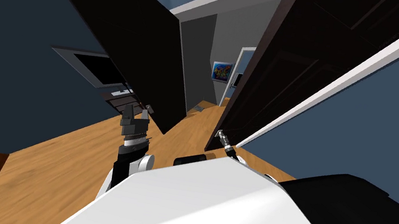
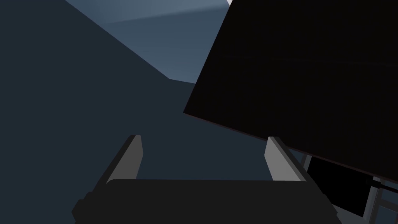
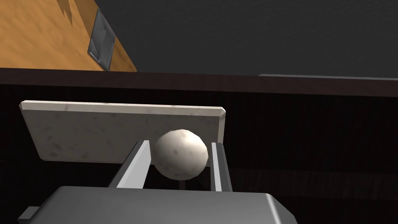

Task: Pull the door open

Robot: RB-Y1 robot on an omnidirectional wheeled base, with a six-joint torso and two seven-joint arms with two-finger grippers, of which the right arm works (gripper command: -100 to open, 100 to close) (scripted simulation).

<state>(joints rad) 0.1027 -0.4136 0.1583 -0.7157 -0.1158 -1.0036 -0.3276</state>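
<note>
The dark door [image 1: 292, 57] stands ajar on my right, beside its white frame [image 1: 349, 76]. My right gripper [image 1: 221, 135] is at the door's free edge. In the right wrist view, the right gripper [image 3: 180, 143] is shut on the pale round door knob [image 3: 181, 154], one finger on each side. The knob's pale backplate [image 3: 97, 132] sits behind it on the dark door face [image 3: 311, 128]. My left gripper [image 1: 138, 108] hangs open ahead of my chest. Nothing is between the left gripper's [image 2: 204, 138] fingers, and a dark panel [image 2: 303, 77] lies just beyond.
A second dark panel [image 1: 122, 21] slants in on the left, close to my left hand. Between it and the door a wooden floor [image 1: 191, 126] runs into a hallway with a floor vent [image 1: 196, 108] and a colourful picture [image 1: 222, 70]. A black block [image 1: 376, 221] lies at my right.
</note>
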